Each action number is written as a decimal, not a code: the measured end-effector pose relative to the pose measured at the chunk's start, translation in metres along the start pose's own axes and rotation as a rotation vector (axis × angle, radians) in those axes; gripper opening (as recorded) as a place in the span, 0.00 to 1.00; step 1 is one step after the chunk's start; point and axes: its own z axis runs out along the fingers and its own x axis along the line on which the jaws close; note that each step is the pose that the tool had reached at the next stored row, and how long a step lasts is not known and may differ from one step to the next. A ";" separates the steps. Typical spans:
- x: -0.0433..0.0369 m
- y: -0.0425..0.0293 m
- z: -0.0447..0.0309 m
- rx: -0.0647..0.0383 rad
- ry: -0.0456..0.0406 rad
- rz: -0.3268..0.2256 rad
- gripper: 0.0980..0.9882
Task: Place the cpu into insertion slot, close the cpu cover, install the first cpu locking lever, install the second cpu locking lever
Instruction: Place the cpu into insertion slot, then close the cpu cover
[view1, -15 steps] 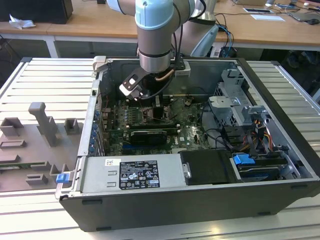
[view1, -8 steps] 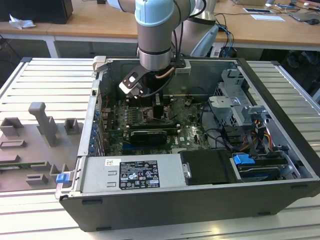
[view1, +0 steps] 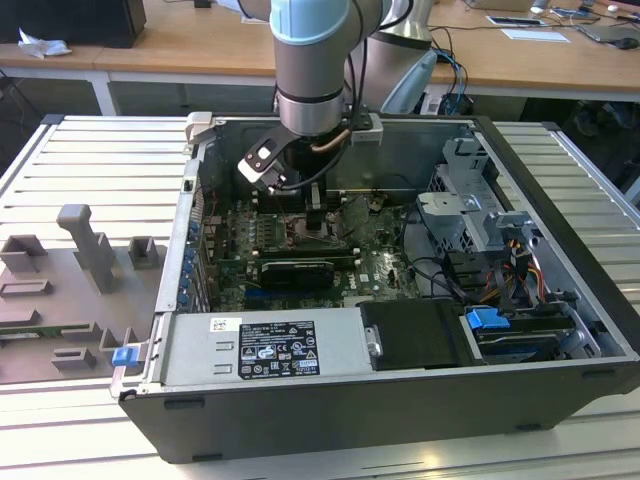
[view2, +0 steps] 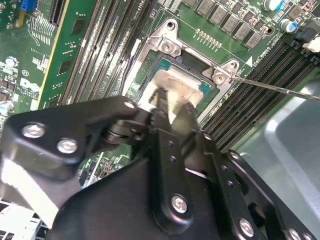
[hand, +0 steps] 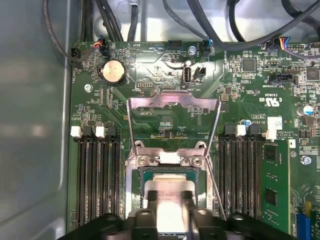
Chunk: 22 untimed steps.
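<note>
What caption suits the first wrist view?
The gripper over the cpu at the insertion slot, cpu cover raised.

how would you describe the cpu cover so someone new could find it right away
Inside the open computer case, find the green motherboard and the insertion slot between two banks of black memory slots. The cpu cover is the thin silver frame hinged at its edge, swung open; unlike its neighbours, green board shows through its square cut-out.
</note>
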 end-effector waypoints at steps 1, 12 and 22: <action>0.0000 0.0000 -0.0006 0.000 0.0000 0.000 0.15; 0.0001 0.0003 -0.0037 0.000 0.0001 0.000 0.01; 0.0001 0.0066 -0.0048 0.001 0.0000 0.000 0.01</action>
